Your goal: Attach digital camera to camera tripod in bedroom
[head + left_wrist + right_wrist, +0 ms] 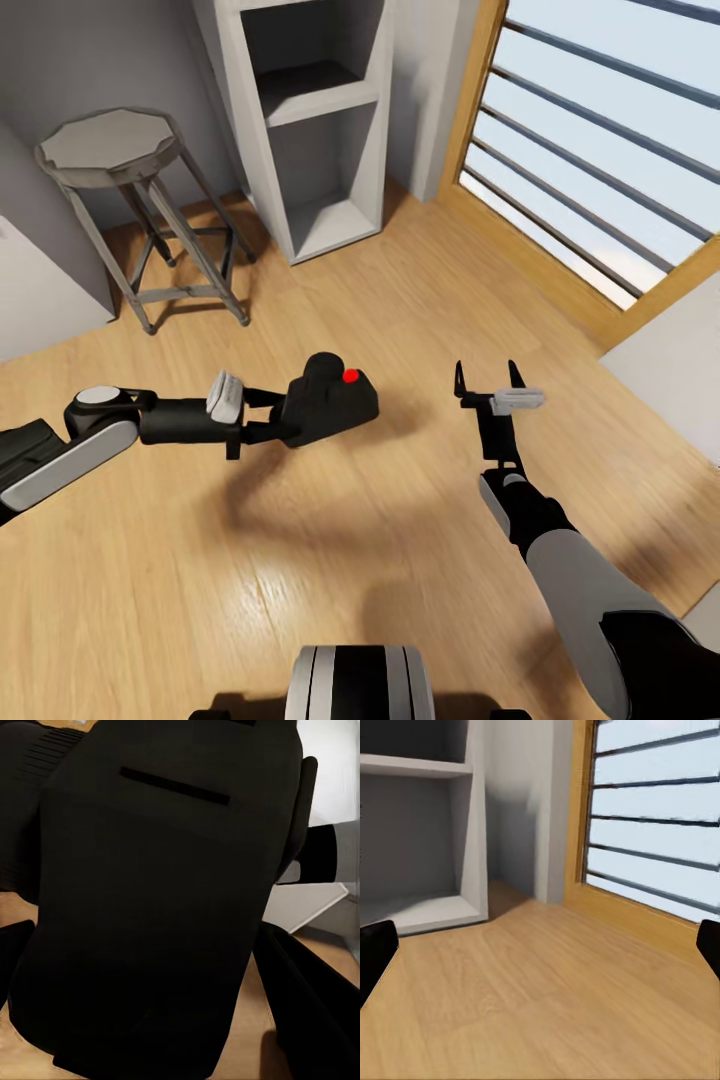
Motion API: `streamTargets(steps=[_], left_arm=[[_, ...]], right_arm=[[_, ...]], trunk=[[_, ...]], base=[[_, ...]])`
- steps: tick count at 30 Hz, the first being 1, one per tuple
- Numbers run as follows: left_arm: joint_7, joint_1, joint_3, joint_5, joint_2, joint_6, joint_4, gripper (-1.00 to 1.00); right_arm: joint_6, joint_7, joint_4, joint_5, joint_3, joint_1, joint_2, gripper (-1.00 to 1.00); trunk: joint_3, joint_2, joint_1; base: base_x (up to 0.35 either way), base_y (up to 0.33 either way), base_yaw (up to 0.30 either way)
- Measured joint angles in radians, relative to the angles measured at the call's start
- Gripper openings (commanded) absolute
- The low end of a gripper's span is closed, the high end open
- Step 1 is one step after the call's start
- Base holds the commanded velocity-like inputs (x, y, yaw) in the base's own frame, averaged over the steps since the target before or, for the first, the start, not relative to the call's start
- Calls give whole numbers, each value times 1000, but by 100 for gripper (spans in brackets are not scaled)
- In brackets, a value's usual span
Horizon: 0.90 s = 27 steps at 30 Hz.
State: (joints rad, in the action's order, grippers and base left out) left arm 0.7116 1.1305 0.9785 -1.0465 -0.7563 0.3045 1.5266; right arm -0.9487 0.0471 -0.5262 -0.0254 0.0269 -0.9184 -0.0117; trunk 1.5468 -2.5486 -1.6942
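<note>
2 jaws: left gripper point(285, 418) clamping digital camera point(330, 400), right gripper point(487, 385) wide, empty.

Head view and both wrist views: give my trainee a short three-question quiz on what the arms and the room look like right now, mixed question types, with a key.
1. True or false: the left gripper is shut on the digital camera.
2. Multiple choice: the right gripper is A) shut on a stool leg, B) open with nothing between its fingers, C) resting on a shelf.
3. Short answer: which piece of furniture stands on the wood floor between the round stool and the door with striped glass?

Key
1. True: the camera, red button up, sits held above the floor.
2. B
3. The white open shelf unit.
</note>
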Motion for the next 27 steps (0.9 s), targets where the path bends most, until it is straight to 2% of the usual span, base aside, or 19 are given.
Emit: streamTargets(steps=[4,8,12,21,25,27], left_arm=[[0,0,-2,-18,-25,1,0,-100],[1,0,-2,-24,-58,0,1,-100],[1,0,-3,-26,-78,1,0,-100],[0,0,-3,-28,-96,1,0,-100],[1,0,-3,-37,-127,1,0,-100],[1,0,-3,-64,-153,0,1,-100]], right_arm=[[0,-3,-3,-1,1,0,0,100],[0,-4,-5,-3,2,0,0,100],[1,-8,-5,-5,2,0,0,100],[10,-8,-5,-8,-1,0,0,100],[15,-7,-5,-8,-2,0,0,100],[17,-7,-5,-9,-3,0,0,100]], trunk=[[-15,1,2],[-31,2,4],[-46,3,5],[-81,5,9],[-97,6,11],[-104,6,12]], base=[[0,0,0],[0,0,0],[0,0,0],[0,0,0],[0,0,0],[0,0,0]])
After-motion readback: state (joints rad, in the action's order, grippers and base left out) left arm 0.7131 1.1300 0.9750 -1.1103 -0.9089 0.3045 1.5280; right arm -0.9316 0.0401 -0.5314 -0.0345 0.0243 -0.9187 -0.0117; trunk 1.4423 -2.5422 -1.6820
